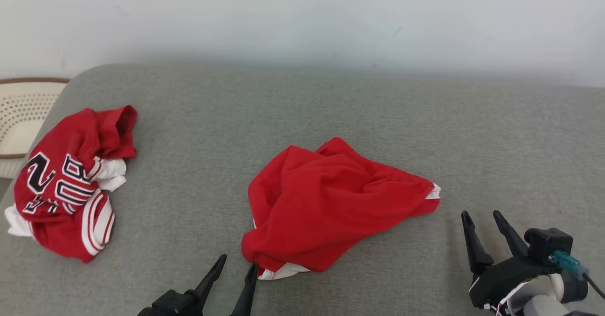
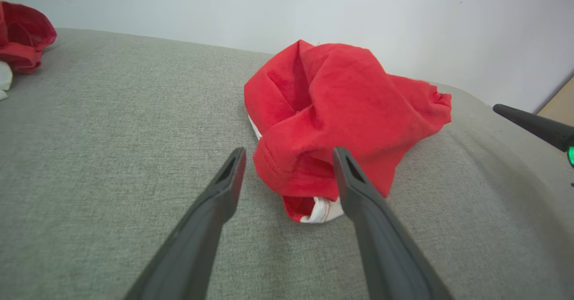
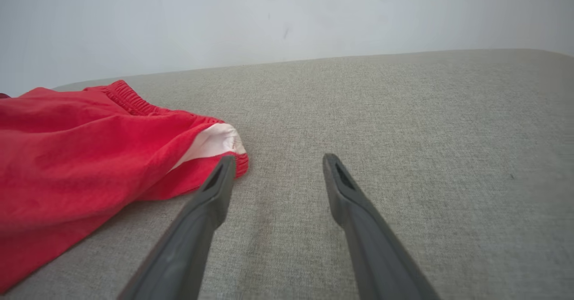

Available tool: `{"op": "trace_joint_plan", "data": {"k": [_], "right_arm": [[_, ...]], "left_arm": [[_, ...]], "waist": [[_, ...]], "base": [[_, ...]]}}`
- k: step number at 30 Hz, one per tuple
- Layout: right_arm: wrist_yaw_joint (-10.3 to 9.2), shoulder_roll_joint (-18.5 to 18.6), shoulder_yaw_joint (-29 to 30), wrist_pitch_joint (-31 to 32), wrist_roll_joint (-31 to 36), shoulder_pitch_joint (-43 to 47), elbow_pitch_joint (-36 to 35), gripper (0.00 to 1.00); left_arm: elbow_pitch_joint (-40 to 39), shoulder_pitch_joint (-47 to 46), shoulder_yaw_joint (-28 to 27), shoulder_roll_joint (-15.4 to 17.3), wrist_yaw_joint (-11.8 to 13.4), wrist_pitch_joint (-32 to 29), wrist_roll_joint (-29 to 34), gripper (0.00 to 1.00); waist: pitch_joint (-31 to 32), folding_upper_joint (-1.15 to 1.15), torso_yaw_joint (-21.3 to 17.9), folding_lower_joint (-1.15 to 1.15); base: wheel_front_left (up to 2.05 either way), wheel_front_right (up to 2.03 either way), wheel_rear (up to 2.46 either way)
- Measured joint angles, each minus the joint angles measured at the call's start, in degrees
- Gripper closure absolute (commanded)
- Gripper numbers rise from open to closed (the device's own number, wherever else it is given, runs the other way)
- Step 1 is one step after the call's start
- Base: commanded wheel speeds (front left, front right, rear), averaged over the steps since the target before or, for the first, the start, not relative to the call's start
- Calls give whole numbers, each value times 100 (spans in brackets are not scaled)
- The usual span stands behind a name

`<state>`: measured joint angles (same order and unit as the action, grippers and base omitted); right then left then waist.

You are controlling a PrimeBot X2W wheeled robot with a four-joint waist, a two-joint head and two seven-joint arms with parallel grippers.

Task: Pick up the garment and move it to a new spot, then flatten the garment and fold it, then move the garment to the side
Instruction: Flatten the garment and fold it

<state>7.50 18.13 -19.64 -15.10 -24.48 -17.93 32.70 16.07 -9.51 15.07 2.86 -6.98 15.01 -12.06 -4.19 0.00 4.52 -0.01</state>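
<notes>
Your left gripper (image 1: pixel 237 262), fingers apart, sits at the near edge of the crumpled red garment (image 1: pixel 331 202), mid-cushion (image 1: pixel 283 113). Your right gripper (image 1: pixel 481 214), fingers apart, is empty beside its right end.

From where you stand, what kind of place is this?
Probably a home-like laundry spot: a grey woven-fabric cushioned surface, like a bed or sofa, a crumpled red cloth garment lying on it, and a cream perforated plastic basket beside it.

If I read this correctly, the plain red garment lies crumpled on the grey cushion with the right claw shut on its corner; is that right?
Not quite: the right claw is open and holds nothing, beside the corner of the red garment, as the right wrist view shows.
</notes>
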Motion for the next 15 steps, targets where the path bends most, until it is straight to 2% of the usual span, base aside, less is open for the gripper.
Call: {"op": "trace_joint_plan", "data": {"k": [11, 15], "right_arm": [[0, -201, -4, -2, 102, 180, -193, 0], [0, -219, 19, -2, 124, 185, -201, 0]], "left_arm": [[223, -305, 151, -3, -42, 0, 134, 0], [665, -487, 15, -2, -20, 0, 233, 0]], "waist": [[86, 0, -656, 0], [35, 0, -986, 0]], "base": [[0, 0, 0], [0, 0, 0]]}}
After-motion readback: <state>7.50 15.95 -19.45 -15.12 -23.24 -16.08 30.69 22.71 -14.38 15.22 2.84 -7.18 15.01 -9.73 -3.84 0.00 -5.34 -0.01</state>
